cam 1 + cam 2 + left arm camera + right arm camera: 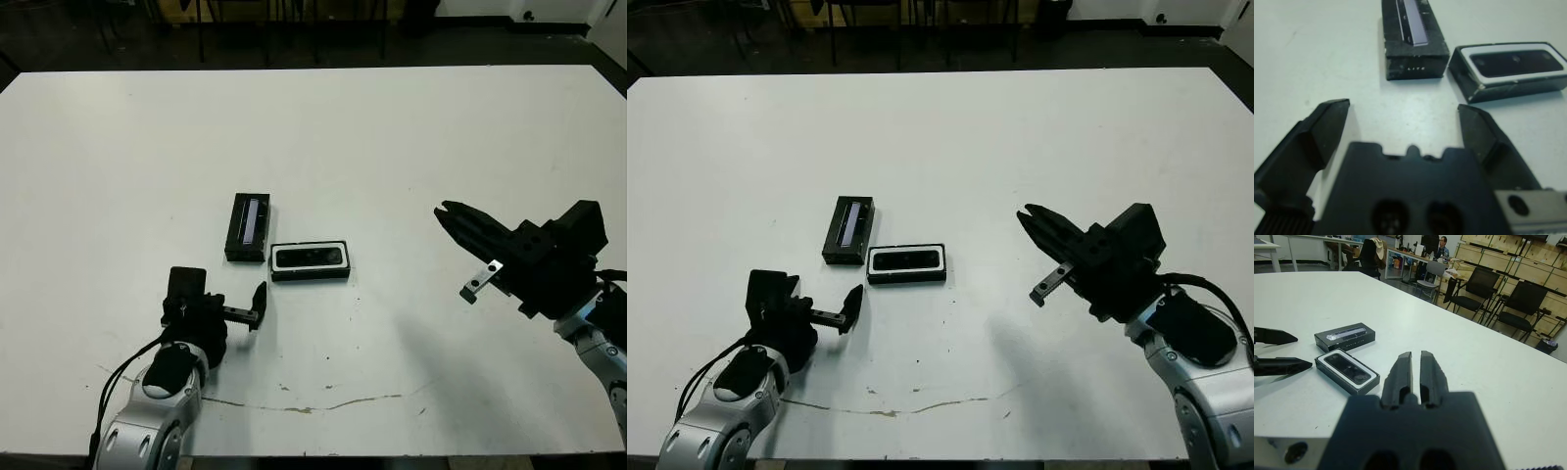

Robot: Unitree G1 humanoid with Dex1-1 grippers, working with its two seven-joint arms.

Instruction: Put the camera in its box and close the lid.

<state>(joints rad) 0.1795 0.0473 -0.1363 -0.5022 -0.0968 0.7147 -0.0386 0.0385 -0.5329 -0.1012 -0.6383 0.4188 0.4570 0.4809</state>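
Low in the frame the left pincer (pixel 257 305) gapes empty and the right pincer (pixel 446 211) is closed; mid-frame the camera (pixel 311 258) already lies in its box (pixel 310 275), lid (pixel 248 226) alongside, unplaced

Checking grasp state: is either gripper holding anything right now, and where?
Nothing held. Left gripper is open and empty; right gripper is shut on nothing. The camera lies in the box, lid beside.
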